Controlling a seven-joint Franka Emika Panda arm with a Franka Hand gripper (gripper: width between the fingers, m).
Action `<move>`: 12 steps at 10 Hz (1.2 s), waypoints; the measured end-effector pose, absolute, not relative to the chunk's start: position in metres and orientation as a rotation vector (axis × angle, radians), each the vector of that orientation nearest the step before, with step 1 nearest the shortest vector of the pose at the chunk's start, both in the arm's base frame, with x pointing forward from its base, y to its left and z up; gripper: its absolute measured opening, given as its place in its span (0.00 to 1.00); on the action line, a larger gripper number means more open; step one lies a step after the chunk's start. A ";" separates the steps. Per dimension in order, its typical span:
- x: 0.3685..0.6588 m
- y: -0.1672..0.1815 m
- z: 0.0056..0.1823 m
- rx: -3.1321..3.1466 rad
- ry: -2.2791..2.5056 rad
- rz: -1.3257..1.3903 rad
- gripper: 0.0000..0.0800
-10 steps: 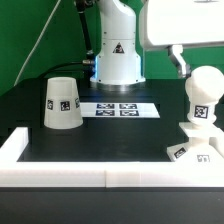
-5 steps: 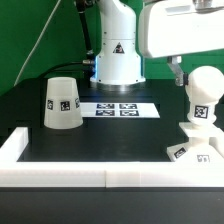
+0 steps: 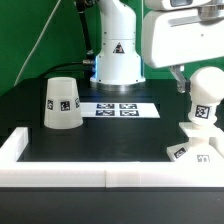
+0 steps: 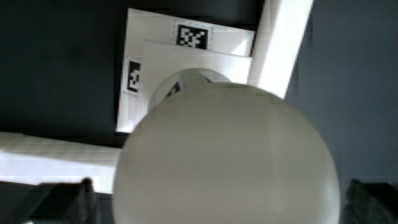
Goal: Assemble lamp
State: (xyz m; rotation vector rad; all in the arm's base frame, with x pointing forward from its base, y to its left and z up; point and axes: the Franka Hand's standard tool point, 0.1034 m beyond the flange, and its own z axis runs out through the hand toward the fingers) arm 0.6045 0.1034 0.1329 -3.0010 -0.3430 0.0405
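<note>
The round-headed bulb [image 3: 204, 100] stands upright on the flat square base [image 3: 193, 152] at the exterior view's right. The truncated-cone shade [image 3: 61, 103] stands apart at the exterior view's left. My gripper [image 3: 187, 84] hangs just above and beside the bulb's head, and one finger shows on the head's left side. In the wrist view the bulb's head [image 4: 222, 150] fills the middle and the base [image 4: 164, 62] lies beyond it. The dark fingertips [image 4: 64, 202] stand wide apart on either side of the head. The gripper [image 4: 214, 206] is open and holds nothing.
The marker board [image 3: 120, 108] lies flat mid-table in front of the white robot pedestal [image 3: 117, 55]. A raised white rim [image 3: 60, 170] borders the black table along the front and sides; it also shows in the wrist view [image 4: 285, 50].
My gripper has come down a little beside the bulb's head. The bulb has shifted slightly to the right; the base and shade have not moved.
</note>
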 end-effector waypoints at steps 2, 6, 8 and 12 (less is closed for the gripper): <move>0.608 0.103 0.132 -3.001 -0.374 -0.001 0.87; 0.608 0.102 0.130 -3.000 -0.392 -0.023 0.76; 0.608 0.102 0.130 -3.005 -0.350 -0.020 0.71; 0.608 0.101 0.129 -3.020 0.028 0.006 0.71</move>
